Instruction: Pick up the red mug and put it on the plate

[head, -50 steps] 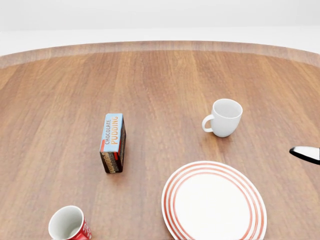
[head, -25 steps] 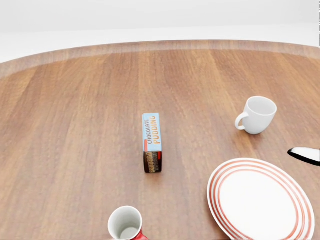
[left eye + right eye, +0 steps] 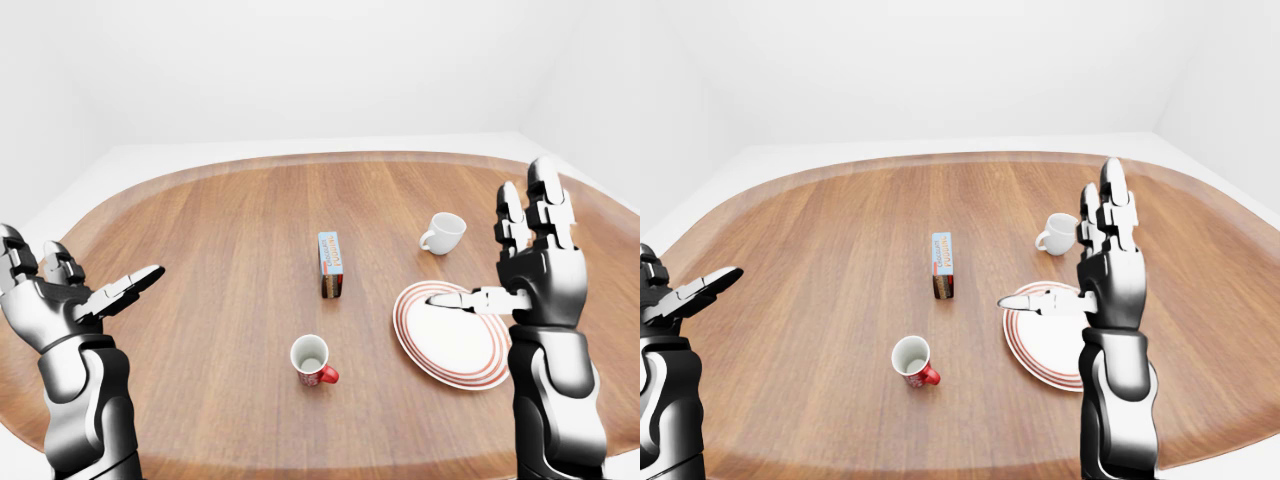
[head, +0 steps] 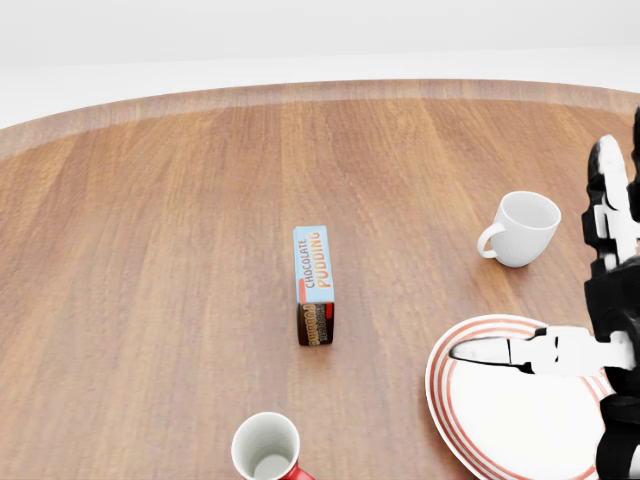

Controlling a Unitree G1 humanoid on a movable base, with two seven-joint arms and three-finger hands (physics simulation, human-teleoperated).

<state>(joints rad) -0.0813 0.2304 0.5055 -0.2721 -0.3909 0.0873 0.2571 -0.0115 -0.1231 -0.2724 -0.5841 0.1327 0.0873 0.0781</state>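
The red mug (image 3: 312, 361) stands upright on the wooden table (image 3: 220, 260), white inside, its handle pointing right; it also shows at the bottom of the head view (image 4: 268, 451). The white plate with red rings (image 3: 452, 338) lies to its right. My right hand (image 3: 520, 262) is open, fingers raised, held above the plate's right part. My left hand (image 3: 75, 290) is open at the far left, well away from the mug. Both hands are empty.
A chocolate pudding box (image 3: 331, 264) stands upright above the red mug. A white mug (image 3: 443, 233) stands above the plate. The table's curved edge runs along the top and the bottom of the left-eye view.
The head view has shifted, so the things have slid right in the picture. My right hand has risen into the head view over the plate.
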